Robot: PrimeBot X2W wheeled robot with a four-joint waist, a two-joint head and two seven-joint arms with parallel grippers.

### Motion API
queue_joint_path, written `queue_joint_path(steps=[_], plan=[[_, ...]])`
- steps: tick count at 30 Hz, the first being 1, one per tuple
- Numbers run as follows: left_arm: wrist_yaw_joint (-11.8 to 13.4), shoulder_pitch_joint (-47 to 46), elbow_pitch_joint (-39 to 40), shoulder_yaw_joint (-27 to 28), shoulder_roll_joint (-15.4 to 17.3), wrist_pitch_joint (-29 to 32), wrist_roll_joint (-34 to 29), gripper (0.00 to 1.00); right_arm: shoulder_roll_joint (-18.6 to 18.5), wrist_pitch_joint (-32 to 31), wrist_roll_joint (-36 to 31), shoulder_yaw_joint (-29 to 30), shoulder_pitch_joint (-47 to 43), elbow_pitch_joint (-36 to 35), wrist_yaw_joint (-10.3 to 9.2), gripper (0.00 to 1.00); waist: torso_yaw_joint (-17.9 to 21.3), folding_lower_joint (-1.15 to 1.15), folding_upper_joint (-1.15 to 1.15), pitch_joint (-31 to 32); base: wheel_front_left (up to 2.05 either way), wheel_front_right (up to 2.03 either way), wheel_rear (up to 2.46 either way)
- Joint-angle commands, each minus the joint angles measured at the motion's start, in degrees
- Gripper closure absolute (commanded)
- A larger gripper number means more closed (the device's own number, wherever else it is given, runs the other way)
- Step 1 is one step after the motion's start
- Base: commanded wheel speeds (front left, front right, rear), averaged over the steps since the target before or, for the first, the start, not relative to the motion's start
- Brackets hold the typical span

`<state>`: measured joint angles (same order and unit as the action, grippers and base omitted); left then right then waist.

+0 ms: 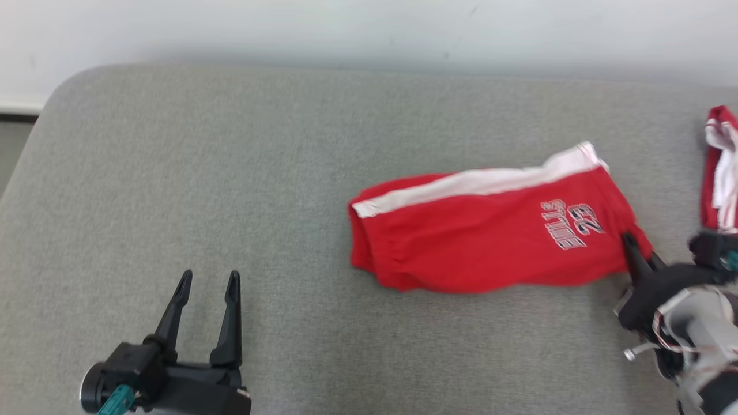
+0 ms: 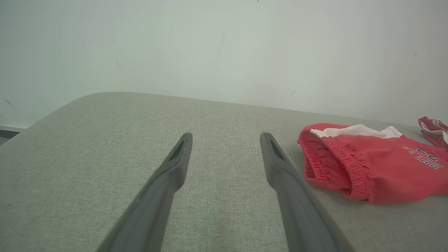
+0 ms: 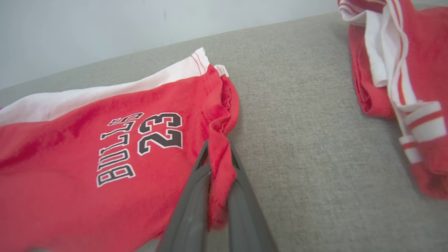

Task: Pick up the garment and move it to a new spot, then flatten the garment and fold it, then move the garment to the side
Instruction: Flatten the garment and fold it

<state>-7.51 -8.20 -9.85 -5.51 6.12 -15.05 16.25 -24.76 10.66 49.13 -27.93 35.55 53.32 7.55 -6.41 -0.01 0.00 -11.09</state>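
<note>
The garment [image 1: 490,230] is a pair of red shorts with a white side stripe and "BULLS 23" print, lying folded on the grey cushion [image 1: 230,173]. My right gripper [image 1: 631,245] is shut on the garment's lower right corner; in the right wrist view a fold of red cloth [image 3: 220,168] is pinched between the two fingers of my right gripper [image 3: 218,154]. My left gripper [image 1: 207,282] stands open over bare cushion, well to the left of the garment. The left wrist view shows my left gripper [image 2: 225,143] with spread fingers and the garment's elastic waistband [image 2: 336,164] to their right.
A second red and white garment [image 1: 720,173] lies bunched at the cushion's right edge, close to my right arm; the right wrist view has this second garment [image 3: 392,70] at upper right. A pale wall [image 1: 369,29] runs behind the cushion. The cushion's rounded left corner [image 1: 63,92] drops off.
</note>
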Motion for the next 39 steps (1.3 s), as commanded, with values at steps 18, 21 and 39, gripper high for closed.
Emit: queue_joint_path(steps=[18,21,39], plan=[[0.06,2.91,1.27,1.56,0.88,-0.16,-0.72,0.00,-1.69,2.80,-1.88,1.48,-5.20,-8.33,-0.16,1.00,4.07,0.01,0.00,3.65,0.00,0.00,0.00],[0.06,2.49,1.58,1.66,0.87,-0.16,-0.76,0.00,-0.78,3.10,-3.78,1.01,-4.87,-11.92,-0.16,1.00,3.98,0.01,0.00,3.30,0.00,0.00,0.00],[0.06,-0.11,2.09,0.96,-0.59,-0.16,-1.31,0.00,9.22,-5.01,-14.32,-0.40,-14.89,-35.65,-0.16,1.00,-0.19,0.01,0.00,1.24,0.00,0.00,0.00]])
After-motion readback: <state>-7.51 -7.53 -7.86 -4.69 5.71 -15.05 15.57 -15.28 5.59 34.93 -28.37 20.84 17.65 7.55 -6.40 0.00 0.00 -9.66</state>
